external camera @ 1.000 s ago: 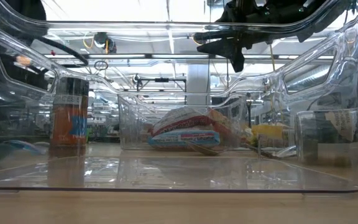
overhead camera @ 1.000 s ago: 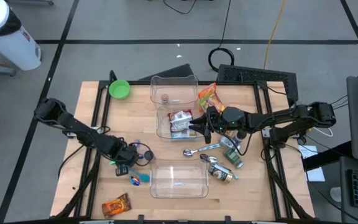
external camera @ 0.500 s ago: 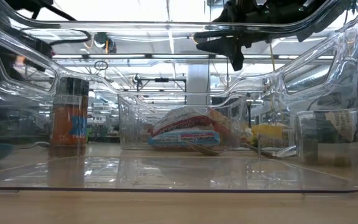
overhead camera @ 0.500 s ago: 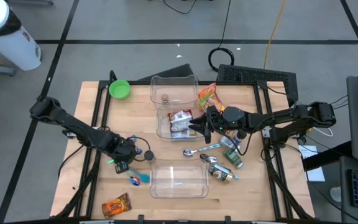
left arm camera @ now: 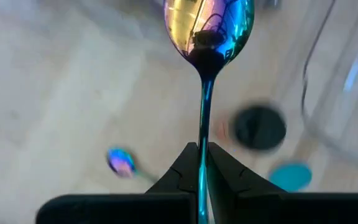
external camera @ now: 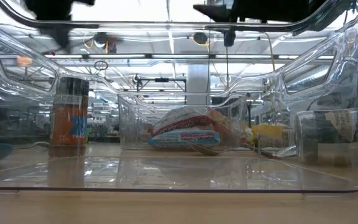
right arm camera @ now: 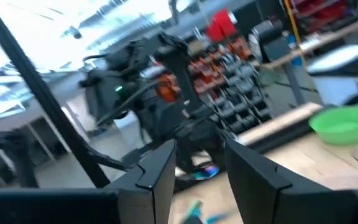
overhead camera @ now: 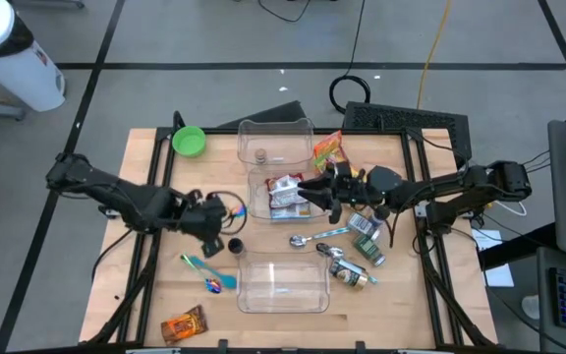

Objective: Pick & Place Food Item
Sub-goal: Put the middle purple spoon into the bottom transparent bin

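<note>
So the big change in the last second: the left claw (overhead camera: 226, 209) came up off the lower left part of the surface (overhead camera: 150, 295) and swung toward the middle of the overhead frame. It's now clamped tight on an iridescent spoon (left arm camera: 207, 37), handle pinched between the fingers, bowl pointing away from the wrist. A moment ago it was lower, down by the teal and blue utensils (overhead camera: 207, 272), which are now left lying on the wood on their own. Looks to me like it's carrying the spoon toward one of the clear bins, maybe the empty bin (overhead camera: 282, 281) at bottom center, but that's a guess.

The right claw (overhead camera: 312, 186) also rose a bit, staying over the middle bin's right edge. Its fingers are apart with nothing between them.

Thing is, the task is about a food item, and the snack packet (overhead camera: 286, 192) is already sitting in that middle bin. Another wrapped snack (overhead camera: 184, 324) sits at the bottom left, and an orange bag (overhead camera: 328, 150) lies upper center, right of the back bin (overhead camera: 275, 131). So a spoon grab doesn't move the food job forward, far as I can tell.
</note>
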You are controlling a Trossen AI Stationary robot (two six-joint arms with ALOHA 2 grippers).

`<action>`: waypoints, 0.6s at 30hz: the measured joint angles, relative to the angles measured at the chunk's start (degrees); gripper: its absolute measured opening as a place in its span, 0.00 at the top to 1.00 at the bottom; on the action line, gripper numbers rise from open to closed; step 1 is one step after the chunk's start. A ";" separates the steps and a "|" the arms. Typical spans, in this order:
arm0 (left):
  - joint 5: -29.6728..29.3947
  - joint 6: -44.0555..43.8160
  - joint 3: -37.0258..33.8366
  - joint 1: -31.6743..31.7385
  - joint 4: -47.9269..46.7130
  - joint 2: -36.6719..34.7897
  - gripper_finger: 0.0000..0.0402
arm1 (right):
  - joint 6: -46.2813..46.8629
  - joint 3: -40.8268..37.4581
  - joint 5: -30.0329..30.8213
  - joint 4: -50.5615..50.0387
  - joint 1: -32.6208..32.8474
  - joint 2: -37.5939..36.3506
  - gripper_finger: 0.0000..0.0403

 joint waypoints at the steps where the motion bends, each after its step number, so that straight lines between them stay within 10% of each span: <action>1: -1.36 1.64 1.86 1.02 0.02 0.01 0.98 | 0.04 0.00 0.00 0.93 0.50 0.00 0.68; 9: -7.18 18.80 12.34 8.39 18.89 -0.07 0.98 | 0.51 0.77 0.34 1.84 4.93 0.00 0.68; 18: 7.66 30.59 12.18 13.95 53.46 3.17 0.98 | -5.76 4.25 5.21 -1.94 8.16 0.00 0.68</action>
